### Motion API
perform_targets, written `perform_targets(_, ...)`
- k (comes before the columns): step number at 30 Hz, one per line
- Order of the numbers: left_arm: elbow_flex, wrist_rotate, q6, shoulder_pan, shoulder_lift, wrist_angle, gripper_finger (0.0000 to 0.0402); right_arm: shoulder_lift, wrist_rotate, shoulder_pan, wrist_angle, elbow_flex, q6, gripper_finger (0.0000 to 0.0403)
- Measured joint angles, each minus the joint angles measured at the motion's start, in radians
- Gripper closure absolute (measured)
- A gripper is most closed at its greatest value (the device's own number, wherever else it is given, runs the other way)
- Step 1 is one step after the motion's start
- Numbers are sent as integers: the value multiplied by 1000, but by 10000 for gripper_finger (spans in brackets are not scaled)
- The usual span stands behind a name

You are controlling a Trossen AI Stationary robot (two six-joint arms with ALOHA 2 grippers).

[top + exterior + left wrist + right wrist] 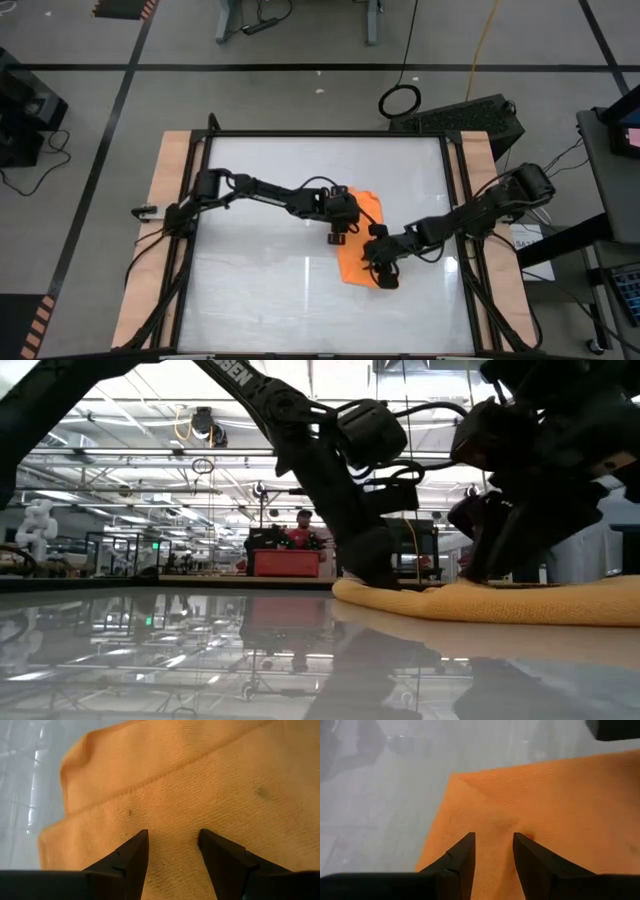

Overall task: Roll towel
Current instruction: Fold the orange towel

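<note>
The small, plain bright-orange soft cloth towel [357, 232] lay on the glossy white table [260, 290], its long axis running from the left tool [341, 236] at one end toward the right tool [381, 277] at the other. It lay mostly flat, though at the left tool's end one layer appeared folded over another.

The left tool stood directly over the towel's folded end, its two dark fingers [131, 857] parted with orange cloth showing in the gap between them, tips pressed onto the fabric; nothing was pinched. The right tool sat just inside the opposite corner, fingers [462, 855] also parted, a little narrower, tips a little above the cloth with the corner edge just ahead of them; it gripped nothing either.

Both tools were over the towel, so neither was meaningfully nearer. Judged from this, the roll would have to travel along the long axis, from one tool's end toward the other.

Writing showed on the upper arm [232, 372] in the low view, but only part of it, too little to read with confidence. No label was visible on the towel.
</note>
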Motion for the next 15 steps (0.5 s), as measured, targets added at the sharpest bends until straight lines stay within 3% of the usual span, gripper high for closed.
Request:
perform_targets(10, -2, 3, 10, 0, 5, 23, 214, -14, 87, -2, -46, 0, 30, 324)
perform_targets(15, -3, 5, 11, 0, 6, 22, 214, -21, 113, -3, -90, 0, 23, 323)
